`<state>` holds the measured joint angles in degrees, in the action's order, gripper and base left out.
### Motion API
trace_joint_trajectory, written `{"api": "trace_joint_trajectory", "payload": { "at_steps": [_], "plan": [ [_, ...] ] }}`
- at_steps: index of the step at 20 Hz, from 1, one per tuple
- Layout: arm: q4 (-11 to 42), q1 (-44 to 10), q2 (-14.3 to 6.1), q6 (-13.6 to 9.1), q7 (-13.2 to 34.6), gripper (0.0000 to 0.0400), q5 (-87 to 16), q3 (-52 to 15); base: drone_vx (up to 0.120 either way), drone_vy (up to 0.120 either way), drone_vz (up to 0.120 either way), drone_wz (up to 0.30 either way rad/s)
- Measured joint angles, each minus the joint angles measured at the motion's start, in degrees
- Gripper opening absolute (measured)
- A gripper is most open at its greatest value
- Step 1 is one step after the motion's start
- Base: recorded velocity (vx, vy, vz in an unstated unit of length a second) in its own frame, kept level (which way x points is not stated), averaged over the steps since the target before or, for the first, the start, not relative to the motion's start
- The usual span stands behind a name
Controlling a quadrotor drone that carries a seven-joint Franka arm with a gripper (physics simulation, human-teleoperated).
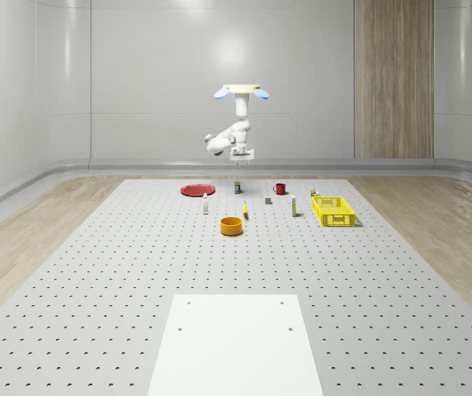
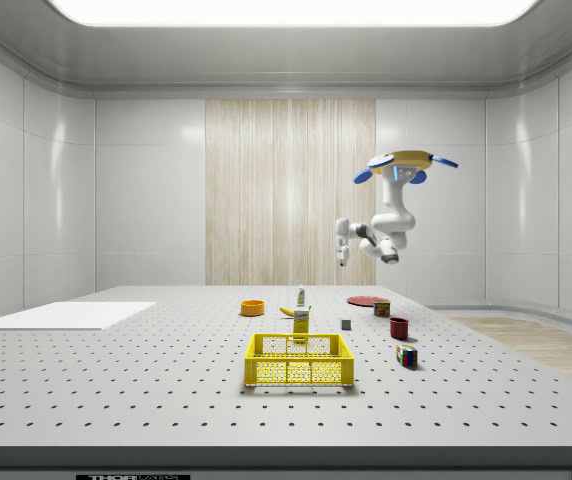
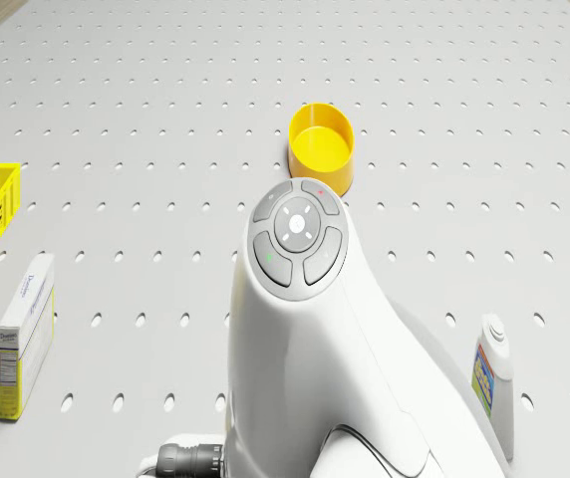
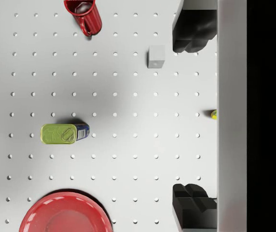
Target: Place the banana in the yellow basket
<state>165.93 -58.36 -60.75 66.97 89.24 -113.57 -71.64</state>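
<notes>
Nothing done yet: banana (image 1: 245,212) lying on surface (image 1: 96,280), left of basket (image 1: 334,210); drone (image 1: 241,91) hovering high beyond, gripper (image 1: 242,161) open, empty.

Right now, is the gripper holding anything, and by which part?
Nothing is held. The gripper is open, only bare table between its fingers. The drone hovers high above the table's far end; the banana lies untouched on the table.
</notes>
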Motion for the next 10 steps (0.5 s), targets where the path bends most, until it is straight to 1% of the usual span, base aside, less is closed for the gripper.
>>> {"api": "trace_joint_trajectory", "payload": {
  "at_steps": [9,10],
  "plan": [
    [-0.12,-2.06,-2.97,1.8,1.66,0.04,1.06,-1.41,0.12,0.0,-0.12,0.0],
    [-0.14,-2.21,-3.28,2.05,1.8,0.04,1.21,-1.54,0.0,0.0,-0.12,0.0]
  ]
}}
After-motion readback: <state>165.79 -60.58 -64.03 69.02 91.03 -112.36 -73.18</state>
